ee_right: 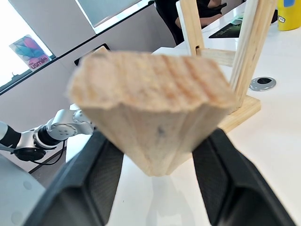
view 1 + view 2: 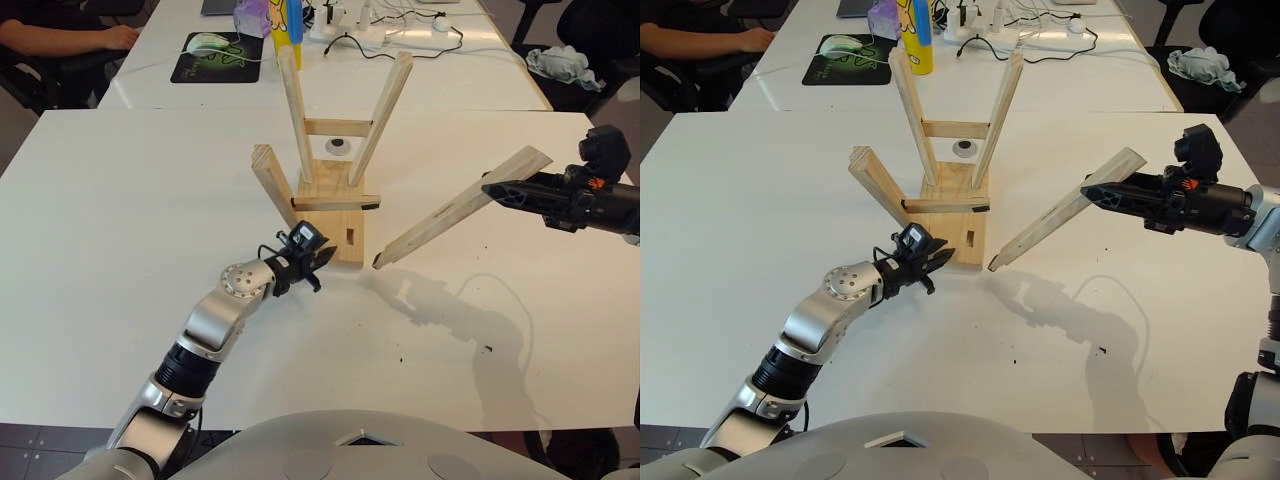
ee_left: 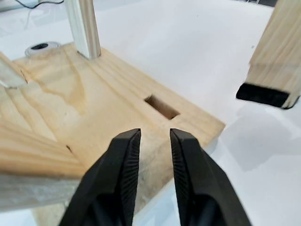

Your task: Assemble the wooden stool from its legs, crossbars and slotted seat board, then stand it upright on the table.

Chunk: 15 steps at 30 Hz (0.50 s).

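Note:
The slotted seat board (image 2: 330, 242) lies flat on the white table with three legs (image 2: 292, 110) pointing up from it. A crossbar (image 2: 338, 127) joins the two far legs, and another crossbar (image 2: 335, 203) runs from the leaning left leg. One slot (image 3: 162, 107) near the board's front right corner is empty. My left gripper (image 2: 318, 262) sits at the board's front edge, open by a narrow gap, with nothing between its fingers (image 3: 127, 155). My right gripper (image 2: 492, 189) is shut on the upper end of a fourth leg (image 2: 450, 210). That leg slants down, and its black-tipped foot (image 3: 263, 94) hovers just right of the empty slot.
A round grommet (image 2: 338, 146) sits in the table behind the stool. The far table holds a mouse pad with a mouse (image 2: 212, 50), a yellow bottle (image 2: 290, 25) and cables (image 2: 390, 38). Open tabletop lies to the left and in front.

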Motion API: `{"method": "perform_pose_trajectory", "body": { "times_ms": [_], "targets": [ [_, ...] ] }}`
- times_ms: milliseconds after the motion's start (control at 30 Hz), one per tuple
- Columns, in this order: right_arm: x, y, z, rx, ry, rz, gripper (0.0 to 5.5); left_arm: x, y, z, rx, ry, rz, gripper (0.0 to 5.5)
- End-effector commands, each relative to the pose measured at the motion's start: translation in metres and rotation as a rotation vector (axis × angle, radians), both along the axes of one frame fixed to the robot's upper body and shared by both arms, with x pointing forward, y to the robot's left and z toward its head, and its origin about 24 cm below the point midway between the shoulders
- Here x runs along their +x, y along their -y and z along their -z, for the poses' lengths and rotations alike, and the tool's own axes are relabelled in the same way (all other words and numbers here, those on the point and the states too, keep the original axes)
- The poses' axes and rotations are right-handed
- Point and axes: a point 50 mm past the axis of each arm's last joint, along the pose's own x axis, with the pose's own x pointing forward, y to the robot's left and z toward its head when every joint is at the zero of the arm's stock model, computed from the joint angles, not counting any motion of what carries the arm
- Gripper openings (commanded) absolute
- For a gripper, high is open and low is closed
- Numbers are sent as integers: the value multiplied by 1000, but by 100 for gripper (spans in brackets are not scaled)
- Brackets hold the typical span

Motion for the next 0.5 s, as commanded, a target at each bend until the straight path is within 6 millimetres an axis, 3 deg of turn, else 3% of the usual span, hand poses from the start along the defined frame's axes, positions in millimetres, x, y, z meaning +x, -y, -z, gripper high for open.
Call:
{"method": "perform_pose_trajectory", "body": {
  "times_ms": [33, 100, 233, 500],
  "targets": [
    [7, -4, -17, 30, 92, 3, 212, -7, -5, 22, 145, -85, 18, 32],
    [8, -5, -20, 44, 105, 2, 212, -11, -10, 29, 209, -113, 27, 1],
    [10, -7, -21, 48, 125, 4, 212, -19, -28, 38, 317, -170, 62, 0],
    [9, -17, -13, 20, 167, 15, 212, -17, -59, 41, 381, -207, 23, 0]
  ]
}}
